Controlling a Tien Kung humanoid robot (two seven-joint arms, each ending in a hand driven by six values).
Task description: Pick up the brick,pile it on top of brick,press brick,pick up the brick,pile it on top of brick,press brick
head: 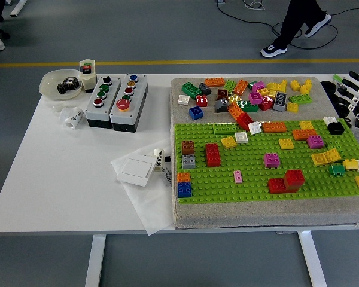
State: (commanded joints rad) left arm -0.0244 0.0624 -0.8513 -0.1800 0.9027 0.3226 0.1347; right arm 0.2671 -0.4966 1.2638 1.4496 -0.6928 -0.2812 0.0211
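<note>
A white counter (54, 179) carries a green baseplate (251, 179) studded with bricks, loose bricks (245, 95) heaped at its far side. At the right edge, the robot's right hand (354, 89) hovers, fingers spread wide, holding nothing.

Green baseplate (251, 179), multicolour bricks (245, 95), white table (60, 173).

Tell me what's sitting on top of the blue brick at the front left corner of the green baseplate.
Nothing sits stacked on the blue brick. The blue brick's top studs are bare, so they can be seen.
</note>
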